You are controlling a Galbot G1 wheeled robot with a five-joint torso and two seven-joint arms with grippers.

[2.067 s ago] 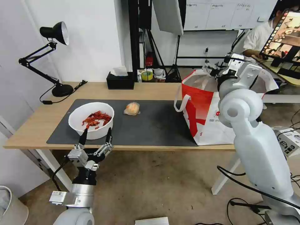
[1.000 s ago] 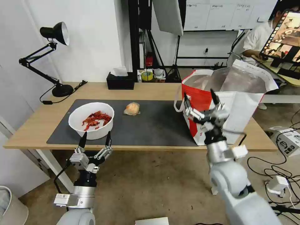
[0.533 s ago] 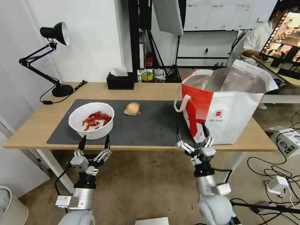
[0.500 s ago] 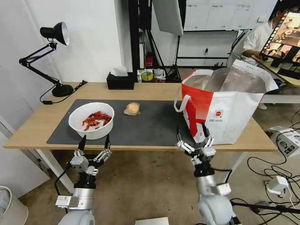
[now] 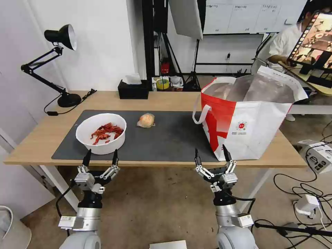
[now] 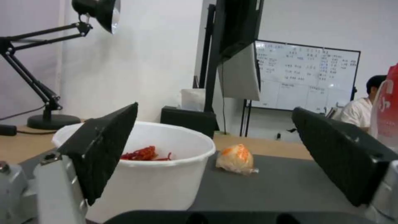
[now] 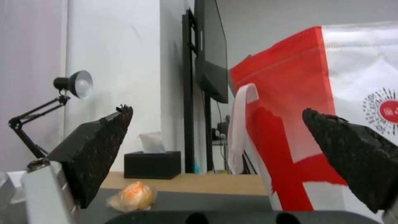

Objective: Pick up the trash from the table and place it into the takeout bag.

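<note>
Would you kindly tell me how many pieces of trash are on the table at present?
2. The bowl of red shells sits at the mat's left end; the wrapped orange lump lies near the mat's middle. The bag may hide others.

We see the room evenly and brightly lit, with soft, diffuse light and no harsh shadows. The mat (image 5: 166,135) shows only a faint shadow beside the bag (image 5: 249,117). The lamp (image 5: 62,34) does not look lit. The bag's foil lining gives a dull sheen. In the head view, straight lines bow near the edges. In both wrist views, the near fingers (image 6: 104,149) look soft and blurred, and in the left one the far whiteboard (image 6: 307,74) writing is unreadable.
</note>
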